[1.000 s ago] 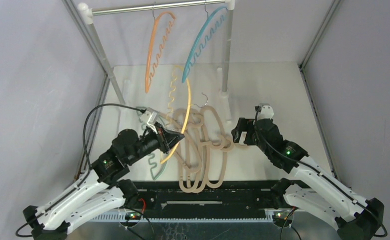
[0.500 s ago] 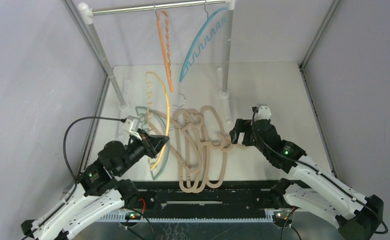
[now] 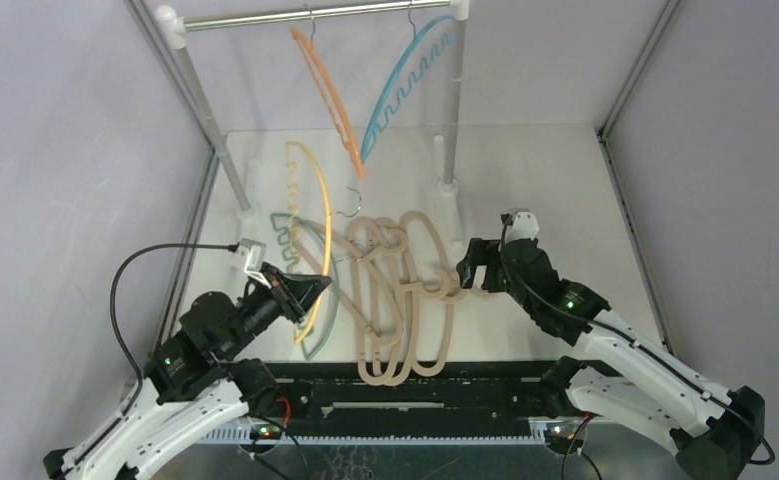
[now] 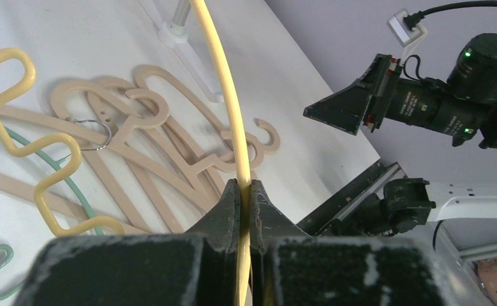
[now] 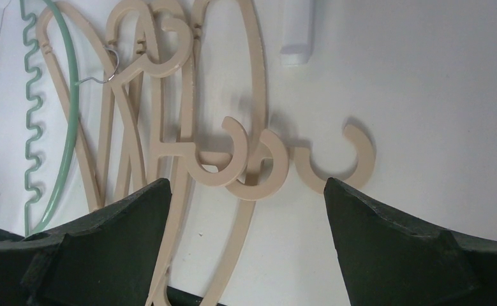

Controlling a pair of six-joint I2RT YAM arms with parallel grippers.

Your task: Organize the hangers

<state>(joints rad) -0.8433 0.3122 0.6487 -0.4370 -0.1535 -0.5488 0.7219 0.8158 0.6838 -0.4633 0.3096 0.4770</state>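
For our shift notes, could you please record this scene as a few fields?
Left gripper: shut on yellow hanger
Right gripper: open, over beige hangers
On rail: orange hanger, blue hanger
On table: beige hangers, green hanger

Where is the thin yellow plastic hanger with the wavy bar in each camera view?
Top external: the thin yellow plastic hanger arcs left of centre, beside the beige pile.
Left wrist: the yellow hanger runs from top centre down into the left gripper, jaws shut on it.
Right wrist: not in it.
Shared landmark: the pile of beige wood-look hangers.
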